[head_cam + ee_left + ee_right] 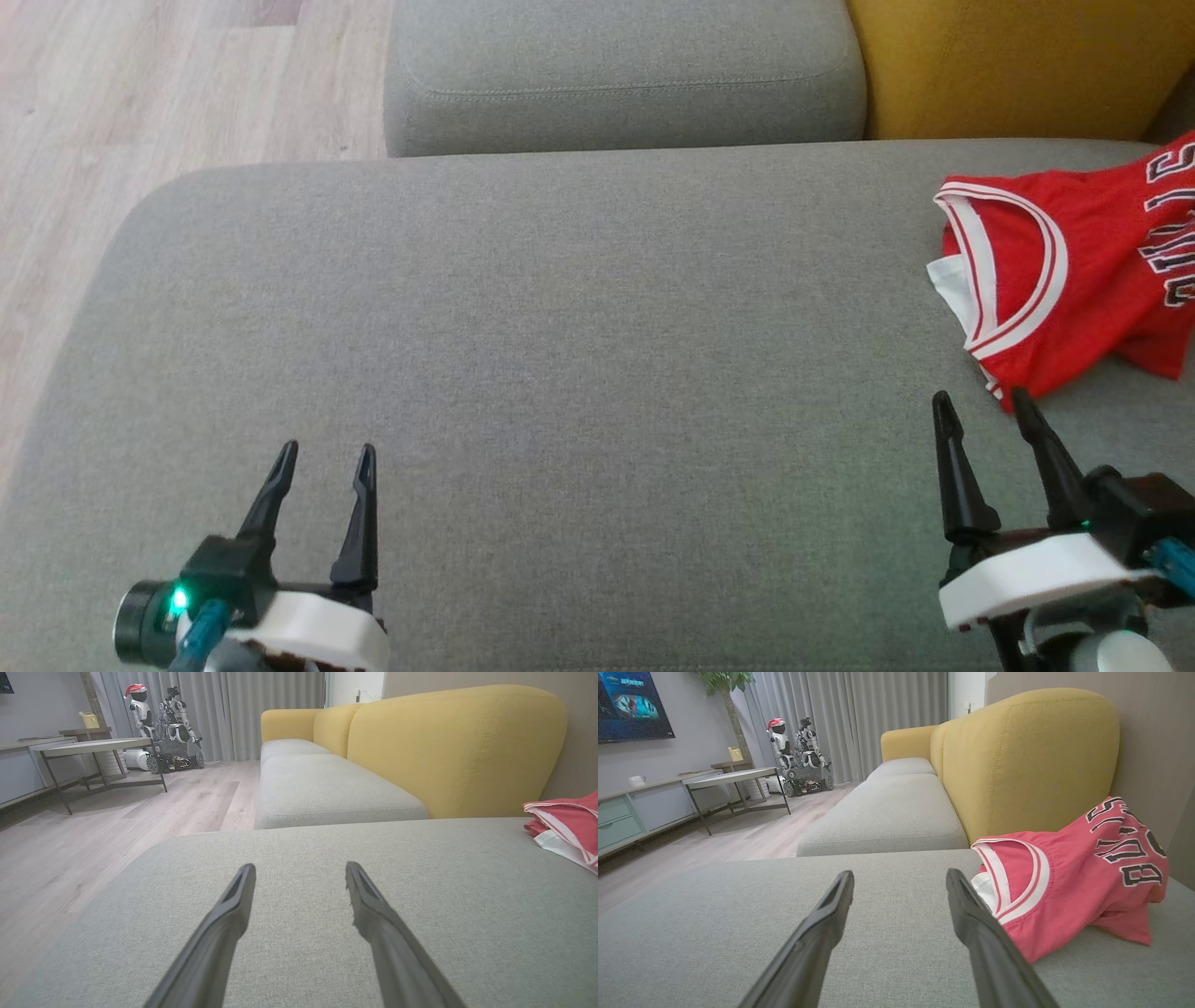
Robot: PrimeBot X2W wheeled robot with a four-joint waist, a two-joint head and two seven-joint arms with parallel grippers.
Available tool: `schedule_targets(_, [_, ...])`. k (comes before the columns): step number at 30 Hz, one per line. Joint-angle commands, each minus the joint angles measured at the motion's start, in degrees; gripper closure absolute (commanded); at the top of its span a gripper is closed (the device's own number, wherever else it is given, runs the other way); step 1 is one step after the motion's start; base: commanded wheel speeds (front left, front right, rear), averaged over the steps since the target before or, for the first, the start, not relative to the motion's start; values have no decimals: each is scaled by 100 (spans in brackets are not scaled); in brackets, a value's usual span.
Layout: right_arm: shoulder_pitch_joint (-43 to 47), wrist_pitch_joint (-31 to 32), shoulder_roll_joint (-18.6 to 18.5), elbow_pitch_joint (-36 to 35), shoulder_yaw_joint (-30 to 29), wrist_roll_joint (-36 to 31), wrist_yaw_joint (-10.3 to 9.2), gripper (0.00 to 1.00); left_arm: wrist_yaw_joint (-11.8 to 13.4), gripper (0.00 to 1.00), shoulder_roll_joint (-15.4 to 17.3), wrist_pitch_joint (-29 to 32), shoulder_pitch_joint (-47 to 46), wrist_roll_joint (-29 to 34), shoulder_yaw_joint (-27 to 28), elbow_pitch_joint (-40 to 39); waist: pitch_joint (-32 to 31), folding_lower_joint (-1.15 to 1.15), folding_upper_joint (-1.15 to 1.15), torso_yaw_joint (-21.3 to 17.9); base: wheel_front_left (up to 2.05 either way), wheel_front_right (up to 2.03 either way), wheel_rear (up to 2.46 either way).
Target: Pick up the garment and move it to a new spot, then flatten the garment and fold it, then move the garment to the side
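Left jaws at 7 o'clock, low over sofa, tips pointing to 12, apart, empty. Right jaws at 5 o'clock, same pose, apart, empty, one tip just beside jersey. Jersey lies crumpled at 3 o'clock.

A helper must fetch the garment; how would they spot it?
Find the grey sofa seat by the yellow backrest. At its right end, just past the right gripper, lies the crumpled jersey. It is the seat's only red thing, white-trimmed with dark lettering.
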Motion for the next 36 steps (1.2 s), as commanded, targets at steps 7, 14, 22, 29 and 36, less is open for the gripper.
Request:
schedule_targets(7, [-66,51,-29,-219,78,-47,-4,0,42,0,135,-45,-232,-40,198,-203,-9,0,0,-30,0,0,0])
schedule_targets(14, [-74,98,-29,-189,74,-50,-4,0,65,0,159,-25,-255,-46,169,-198,-3,0,0,-36,0,0,0])
schedule_targets(22, [-91,101,-29,-194,95,-46,-4,0,95,0,175,-15,-269,-55,144,-193,8,0,0,-48,0,0,0])
schedule_targets(29, [131,97,4,384,7,50,0,100,57,100,-42,13,92,-63,-59,322,14,0,0,-53,0,0,0])
schedule_targets(36, [56,96,-28,455,9,552,0,100,-24,100,-70,102,30,-536,39,344,24,0,0,-65,0,0,0])
